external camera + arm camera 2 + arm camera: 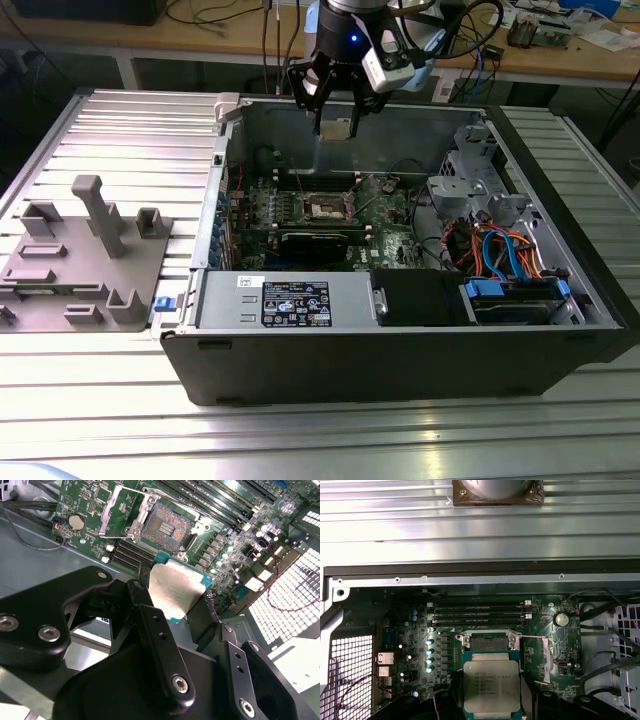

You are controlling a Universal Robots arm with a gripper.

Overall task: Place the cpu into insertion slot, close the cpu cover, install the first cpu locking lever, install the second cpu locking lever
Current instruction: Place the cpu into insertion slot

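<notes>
Jaws pinched on the cpu (177,587) by two opposite edges. Exterior view: poised high over the open computer case (400,360) on the ribbed bench (120,130), roughly above the insertion slot (330,208). Second wrist view: held flat and clear of the motherboard (230,540), silver top showing, with the slot bare beyond and the cpu cover (109,515) swung open beside it. First wrist view: chip just short of the slot, not yet seated. Likely light, stiff and slick-topped, with a fragile contact face underneath; best held by its edges, as now, and kept level.
</notes>
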